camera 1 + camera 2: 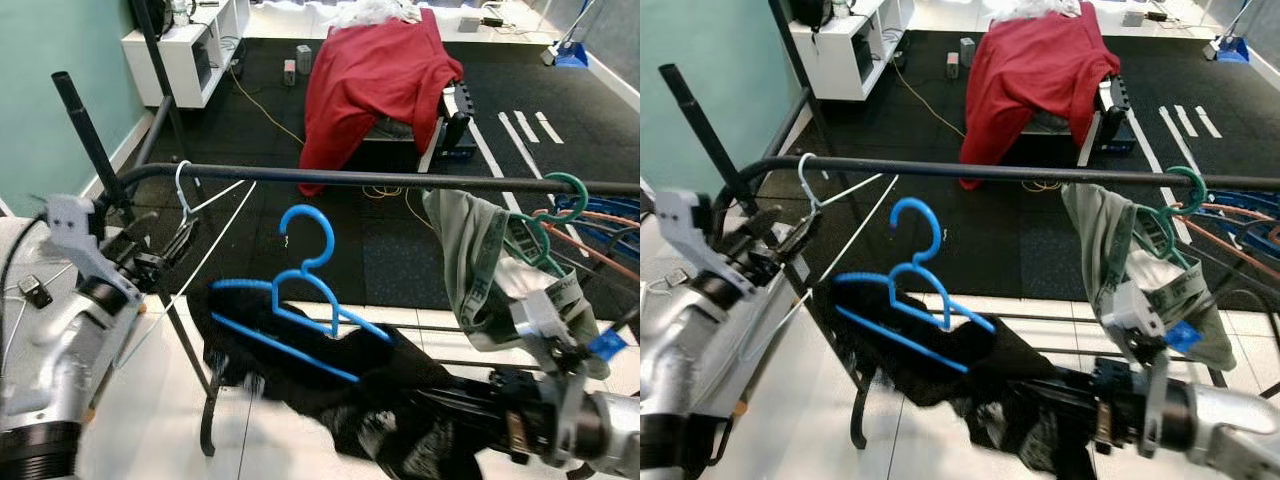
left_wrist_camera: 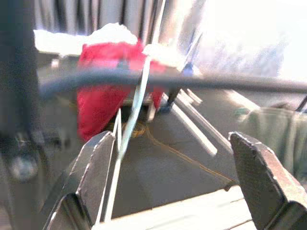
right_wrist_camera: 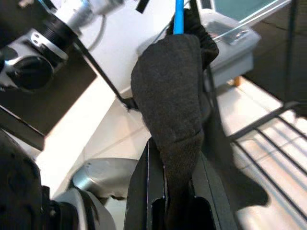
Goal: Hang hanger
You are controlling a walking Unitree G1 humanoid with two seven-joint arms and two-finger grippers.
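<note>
The blue hanger (image 1: 300,290) with a dark garment (image 1: 340,385) draped on it is held up in the air just below the black rail (image 1: 350,178), its hook standing upright but not yet over the bar. The right hand (image 3: 175,191) is clenched on a fold of the garment, the cloth pinched between its fingers with the blue hanger rising from the bundle beyond, so the hanger is carried by the cloth, not by its own frame. The left hand (image 2: 177,177) is released, jaws spread wide, beside the rail's left end, where a white hanger (image 1: 190,205) already hangs; its thin wire passes just by one finger (image 2: 98,177), and I cannot tell whether they touch. Further right on the rail a green hanger (image 1: 545,215) carries a grey garment (image 1: 470,255). The step in hand looks like the lift and approach: hanger raised, hook facing the rail, the stretch between the white and green hangers free to take it. The next move calls for raising the hook above the bar, carrying it across and lowering it until it catches, then letting go of the cloth. Because the grip is on fabric, the hanger may swing or twist, so a slow approach seems wise; the open left hand could steady the hook.
</note>
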